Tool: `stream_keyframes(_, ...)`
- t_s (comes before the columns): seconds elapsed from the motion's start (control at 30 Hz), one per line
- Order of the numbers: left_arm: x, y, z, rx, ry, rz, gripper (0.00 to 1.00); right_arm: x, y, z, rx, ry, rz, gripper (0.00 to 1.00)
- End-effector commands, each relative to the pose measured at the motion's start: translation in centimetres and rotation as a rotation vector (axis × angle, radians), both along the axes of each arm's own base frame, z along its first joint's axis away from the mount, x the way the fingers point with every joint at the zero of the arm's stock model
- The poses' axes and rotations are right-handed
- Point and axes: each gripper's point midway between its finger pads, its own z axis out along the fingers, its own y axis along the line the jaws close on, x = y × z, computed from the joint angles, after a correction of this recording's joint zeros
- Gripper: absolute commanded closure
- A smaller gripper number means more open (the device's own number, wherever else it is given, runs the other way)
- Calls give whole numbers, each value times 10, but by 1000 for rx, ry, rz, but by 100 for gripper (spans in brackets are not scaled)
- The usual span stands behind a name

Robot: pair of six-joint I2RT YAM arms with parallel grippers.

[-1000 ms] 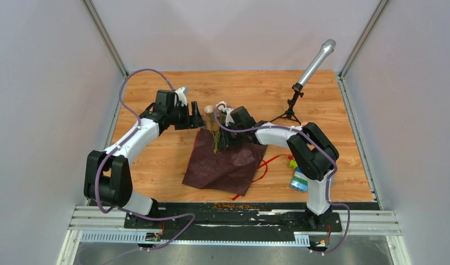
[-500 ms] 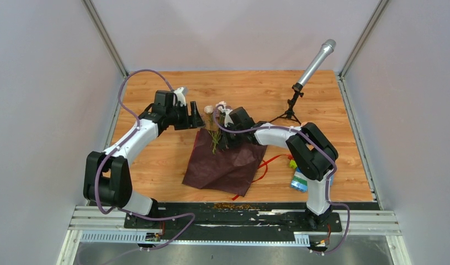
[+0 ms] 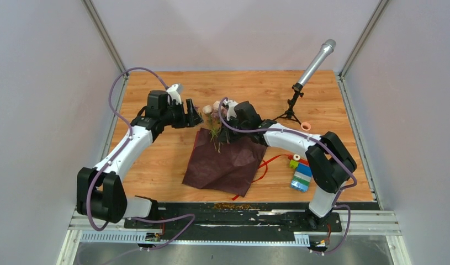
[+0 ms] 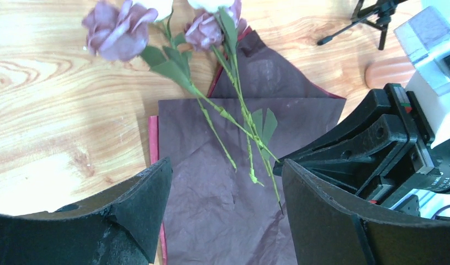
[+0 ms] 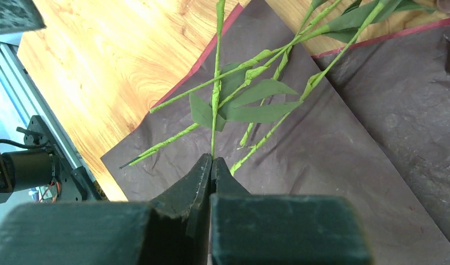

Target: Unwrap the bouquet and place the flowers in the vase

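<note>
The right pincer (image 5: pixel 212 159) was shut tight on the lower end of one thin green stem, which ran straight up the middle of its wrist view; whether the neighbouring stems fanning out beside it were also caught could not be told; the left pincer (image 4: pixel 227 168) stood wide open and held nothing, its two dark fingers framing the stems from the lower edge of its own view. The flowers (image 4: pixel 203 30) lay above centre in the overhead view, mauve and pale heads toward the top, stems trailing down over the wrapping paper (image 3: pixel 228 163), which was spread flat mid-table with the red ribbon (image 3: pixel 265 167) loose at its right edge; so the unwrapping looked done, and the step in hand seemed to be picking the flowers up. The vase (image 3: pixel 306 126) sat well apart, right of centre, just beside the microphone tripod (image 3: pixel 290 113); the next move would call for lifting the stems off the paper, carrying them rightward, and turning them stem-down over that small round mouth; a slim stem pinched at its tip might swing or slip.
</note>
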Motion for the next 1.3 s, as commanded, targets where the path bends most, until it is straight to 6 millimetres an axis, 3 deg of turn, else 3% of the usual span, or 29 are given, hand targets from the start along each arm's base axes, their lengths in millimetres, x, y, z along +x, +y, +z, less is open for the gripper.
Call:
stream_keyframes(0.0,4,1,34,-34,-125,5,20,-4,-1,18,26,-36,-9,100)
stream_keyframes(0.2,-6,-7,30,-143,-89,39,20,-8,-1,0,5,-15,-4,100)
stream_keyframes(0.43,-8,-18,-18,-352,22,154,30,-17,3,-27,-9,26,7,100)
stream_keyframes(0.6,-2,-26,-35,-486,66,208,34,-17,7,-30,11,23,8,100)
stream_keyframes(0.93,11,-39,-66,-530,136,216,36,-21,12,-36,16,38,31,100)
stream_keyframes(1.03,12,-46,-72,-532,154,210,41,-21,12,-36,17,37,33,100)
stream_keyframes(1.27,10,-52,-86,-524,181,220,65,-22,10,-36,10,36,35,100)
